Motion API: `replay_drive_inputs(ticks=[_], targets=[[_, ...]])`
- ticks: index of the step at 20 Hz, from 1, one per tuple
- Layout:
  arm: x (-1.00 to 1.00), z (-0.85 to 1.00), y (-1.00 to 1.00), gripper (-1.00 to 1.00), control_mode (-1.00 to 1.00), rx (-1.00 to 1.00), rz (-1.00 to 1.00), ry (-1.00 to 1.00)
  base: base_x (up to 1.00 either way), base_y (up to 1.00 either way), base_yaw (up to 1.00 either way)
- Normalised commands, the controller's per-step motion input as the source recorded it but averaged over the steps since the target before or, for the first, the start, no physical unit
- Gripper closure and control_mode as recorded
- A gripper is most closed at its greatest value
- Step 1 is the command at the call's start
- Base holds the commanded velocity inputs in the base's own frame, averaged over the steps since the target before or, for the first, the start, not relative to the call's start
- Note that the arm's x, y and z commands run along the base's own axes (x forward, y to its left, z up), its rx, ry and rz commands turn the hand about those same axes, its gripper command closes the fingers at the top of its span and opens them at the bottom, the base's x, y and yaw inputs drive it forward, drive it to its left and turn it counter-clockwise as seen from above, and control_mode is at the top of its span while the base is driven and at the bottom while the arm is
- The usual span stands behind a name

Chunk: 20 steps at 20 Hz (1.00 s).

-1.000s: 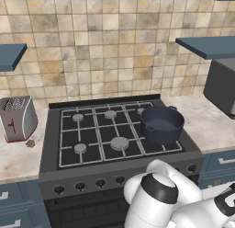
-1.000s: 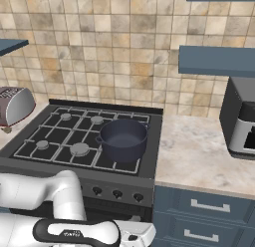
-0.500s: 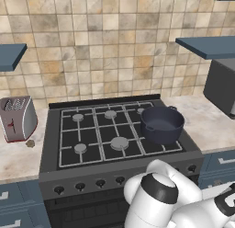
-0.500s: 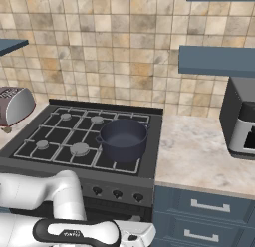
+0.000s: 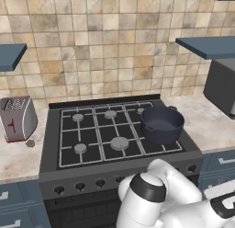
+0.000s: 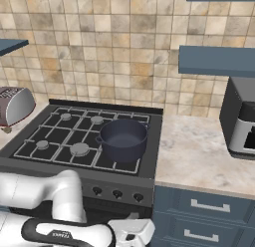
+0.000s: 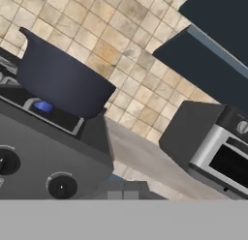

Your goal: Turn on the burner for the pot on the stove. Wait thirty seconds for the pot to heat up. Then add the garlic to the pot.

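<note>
Resting on the tabletop (image 5: 18,160) left of the stove (image 5: 114,135), the garlic (image 5: 30,143) is observed as a tiny tan-brown lump just in front of the silver toaster (image 5: 17,117) and well apart from the pot (image 5: 161,124). The pot is seated on the front right grate, upright and apparently empty; in the hand view a blue glow (image 7: 42,107) is noted beneath the pot (image 7: 60,82), which is judged to be a lit flame.

The end effector is carried low in front of the range, facing the front knobs (image 7: 62,187); its jaws are fully closed and nothing is held.

Handling of the garlic is assessed as follows. It is judged very light and fairly firm, with a rounded, uneven outline that may roll or squirt sideways under a pinch. A papery skin is presumed, so slip is considered possible. A grasp from above across its widest part is recommended, with the fingers lowered close to the tabletop so that the lump is caught at its middle rather than at its crown. Moderate closing force is thought sufficient; crushing is not regarded as a serious risk. Clearance from the toaster is considered tight, and contact with its side should be avoided on approach.

The pot is judged heavy and rigid and need not be moved.
</note>
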Motion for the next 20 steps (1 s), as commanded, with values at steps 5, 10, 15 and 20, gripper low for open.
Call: replay_drive_inputs(ticks=[5, 10, 15, 20], targets=[[-0.04, 1.00, 0.14, 1.00, -1.00, -0.13, 0.00, 0.10, 0.00, 0.00, 0.00], [-0.06, 0.70, 0.46, 1.00, -1.00, -0.08, 0.00, 0.09, 0.00, 0.00, 0.00], [-0.07, 0.42, 0.72, 1.00, -1.00, -0.14, 0.00, 0.00, 0.00, 0.00, 0.00], [0.00, 0.76, 0.59, 1.00, -1.00, -0.30, 0.03, 0.01, 0.00, 0.00, 0.00]])
